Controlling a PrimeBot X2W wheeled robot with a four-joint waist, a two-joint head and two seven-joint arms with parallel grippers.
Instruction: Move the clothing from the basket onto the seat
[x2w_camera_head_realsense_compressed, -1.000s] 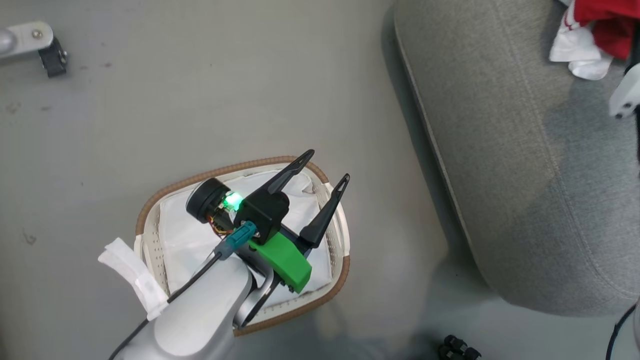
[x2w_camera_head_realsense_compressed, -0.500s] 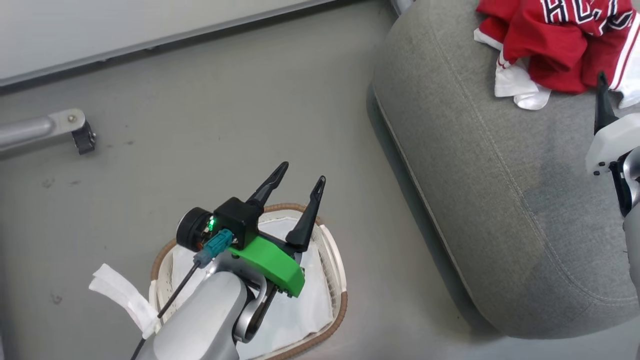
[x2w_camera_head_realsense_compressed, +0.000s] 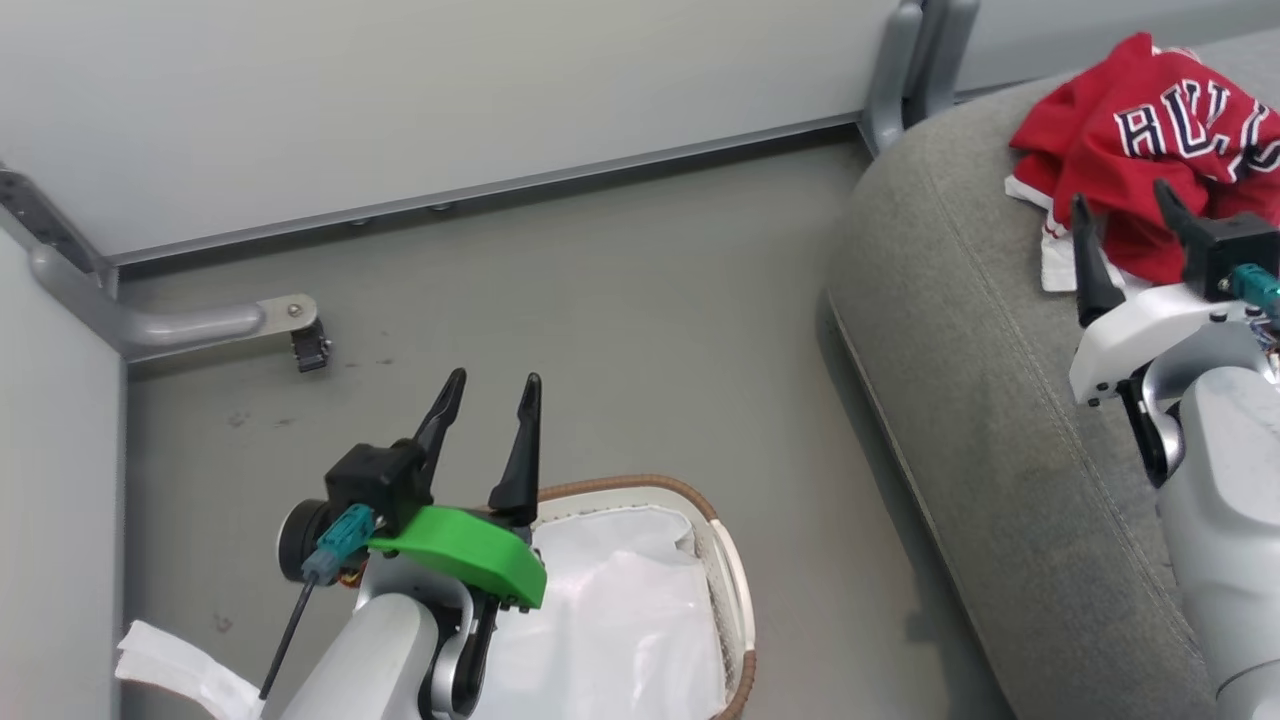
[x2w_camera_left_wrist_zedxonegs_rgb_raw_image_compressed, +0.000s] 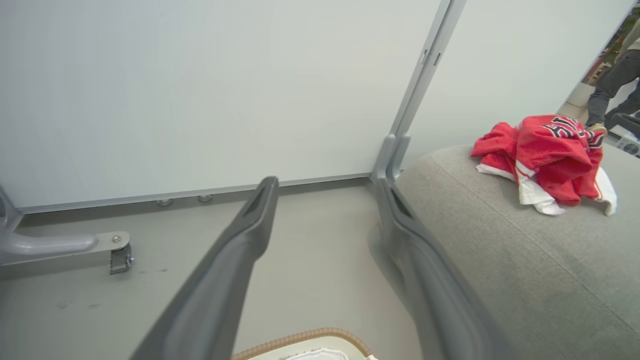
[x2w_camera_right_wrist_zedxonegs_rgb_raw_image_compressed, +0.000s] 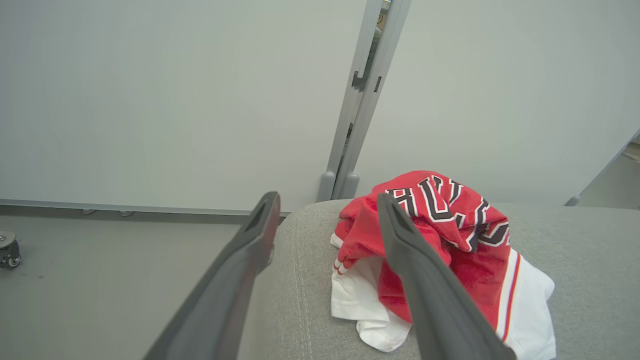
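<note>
One clothing heap (x2w_camera_head_realsense_compressed: 1130, 140) lies on one seat (x2w_camera_head_realsense_compressed: 1000, 400) — one basket (x2w_camera_head_realsense_compressed: 640, 485) stands apart. The left tool (x2w_camera_head_realsense_compressed: 494, 378) and right tool (x2w_camera_head_realsense_compressed: 1119, 193) gape, empty.

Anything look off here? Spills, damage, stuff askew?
Minor only. The clothing lies in a crumpled heap on the seat, near its rounded end, not spread flat. A white cloth strip is attached to the left arm beside the basket, whose liner is rumpled. No spill or damage visible.

Clothing (x2w_camera_head_realsense_compressed: 1100, 130) on seat (x2w_camera_head_realsense_compressed: 980, 400), basket (x2w_camera_head_realsense_compressed: 640, 487) to its left
</note>
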